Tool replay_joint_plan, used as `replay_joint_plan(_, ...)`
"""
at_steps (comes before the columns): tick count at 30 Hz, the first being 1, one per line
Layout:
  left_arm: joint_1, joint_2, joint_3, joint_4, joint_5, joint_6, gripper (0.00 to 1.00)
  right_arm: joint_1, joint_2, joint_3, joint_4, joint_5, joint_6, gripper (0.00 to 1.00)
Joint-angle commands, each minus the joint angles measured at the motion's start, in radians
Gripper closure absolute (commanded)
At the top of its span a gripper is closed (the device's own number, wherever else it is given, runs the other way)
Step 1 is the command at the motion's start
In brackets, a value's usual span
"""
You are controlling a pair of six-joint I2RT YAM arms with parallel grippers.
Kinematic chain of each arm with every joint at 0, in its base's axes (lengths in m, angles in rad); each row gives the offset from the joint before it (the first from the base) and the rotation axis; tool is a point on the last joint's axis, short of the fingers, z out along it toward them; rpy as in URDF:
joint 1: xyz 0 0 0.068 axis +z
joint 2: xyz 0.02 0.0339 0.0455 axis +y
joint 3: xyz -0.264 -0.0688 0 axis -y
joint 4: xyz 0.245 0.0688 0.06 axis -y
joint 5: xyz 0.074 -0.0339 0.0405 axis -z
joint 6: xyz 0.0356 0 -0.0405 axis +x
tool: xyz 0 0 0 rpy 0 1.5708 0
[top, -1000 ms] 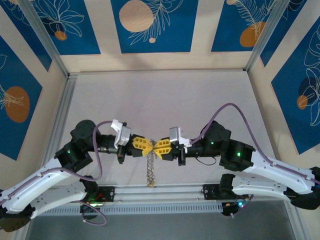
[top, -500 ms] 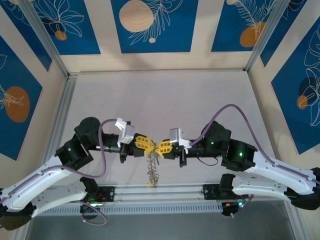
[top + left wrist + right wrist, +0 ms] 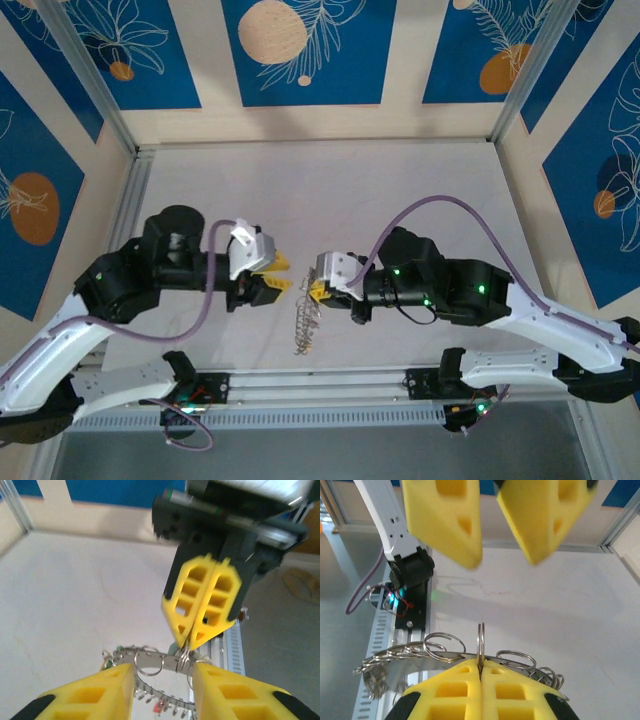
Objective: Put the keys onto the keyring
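Note:
The keyring (image 3: 303,326) hangs edge-on as a grey metal band (image 3: 150,658) below my right gripper (image 3: 317,292). That gripper (image 3: 480,664) is shut on one small split ring (image 3: 480,637) threaded on the band, and its closed yellow fingers (image 3: 204,605) show in the left wrist view. Several more split rings (image 3: 442,646) sit along the rim. Small keys (image 3: 172,707) dangle from the far rim, one with a red head (image 3: 159,706), one with a green head (image 3: 118,647). My left gripper (image 3: 282,273) is open just left of the ring, its fingertips stopping short of the band without touching it.
An aluminium rail (image 3: 310,386) with the arm bases runs along the near edge, nearer than the hanging ring. Metal frame posts (image 3: 120,210) bound the white table (image 3: 330,190) at left, right and back. A purple cable (image 3: 440,205) arcs over the right arm.
My left gripper has opened, let go of the ring and drawn back to the left. The right gripper has closed further and now carries the hanging keyring alone.

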State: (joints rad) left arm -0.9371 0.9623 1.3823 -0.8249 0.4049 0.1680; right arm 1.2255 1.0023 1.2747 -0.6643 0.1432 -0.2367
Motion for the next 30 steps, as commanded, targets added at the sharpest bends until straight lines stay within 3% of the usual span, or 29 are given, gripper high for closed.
replay_joint_plan(1,-0.02,0.035,0.008,-0.101,-0.053,0.049,0.64,0.015,0.022,0.077,-0.073,0.056,-0.045,1.0)
replay_joint_plan(12,-0.029,0.055,0.009,-0.074,0.045,0.073,0.6,-0.003,0.076,0.14,-0.119,-0.006,-0.056,1.0)
replay_joint_plan(20,-0.032,0.043,-0.005,-0.055,0.049,0.06,0.59,-0.021,0.081,0.149,-0.109,-0.044,-0.039,1.0)
replay_joint_plan(30,-0.033,0.047,-0.032,-0.003,0.064,0.058,0.65,-0.026,0.102,0.15,-0.087,-0.09,-0.034,1.0)
